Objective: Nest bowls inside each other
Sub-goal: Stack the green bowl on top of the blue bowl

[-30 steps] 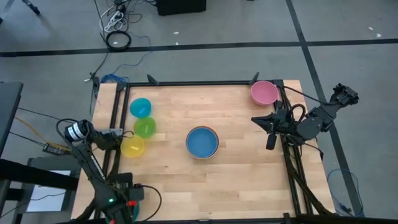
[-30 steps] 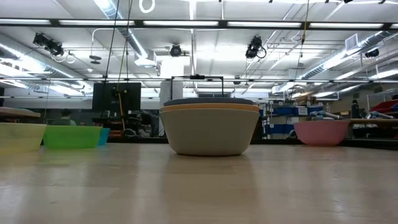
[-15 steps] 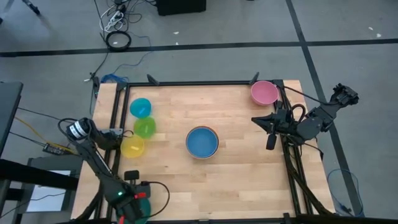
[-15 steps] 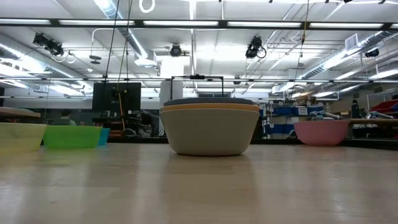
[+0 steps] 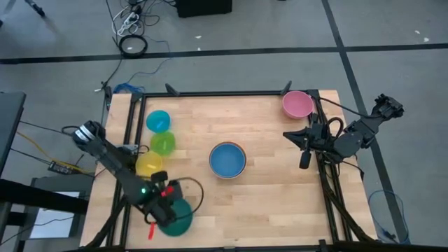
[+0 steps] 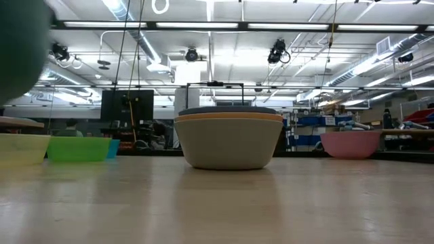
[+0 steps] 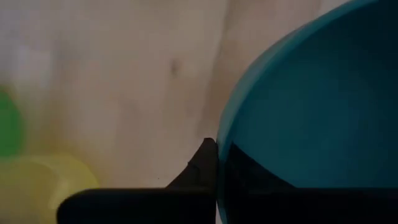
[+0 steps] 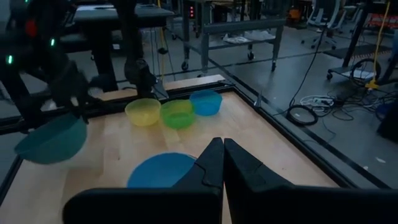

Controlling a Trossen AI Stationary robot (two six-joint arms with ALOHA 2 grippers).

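My left gripper is over the table's near left part, shut on a dark green bowl, which also shows in the right wrist view and as a blur in the low view. A blue bowl sits nested in an orange and a pale grey bowl at mid-table. Cyan, lime green and yellow bowls stand in a row at the left, and a pink bowl stands at the far right corner. My right gripper waits shut over the right edge. My left gripper pinches the dark green bowl's rim, one finger outside the wall and the other inside the hollow. The fingers come from above, slanting down. The bowl hangs at the fingers, mouth up and tilted, lifted clear of the table.
A black frame borders the wooden table. Bare wood lies between the yellow bowl and the stack and along the near edge. Cables and stands lie on the floor beyond the far edge.
My left gripper has shut on the dark green bowl near the table's near left corner and risen with it, moving toward the far side and the right. The bowl is now lifted clear and has come into the low view's upper left.
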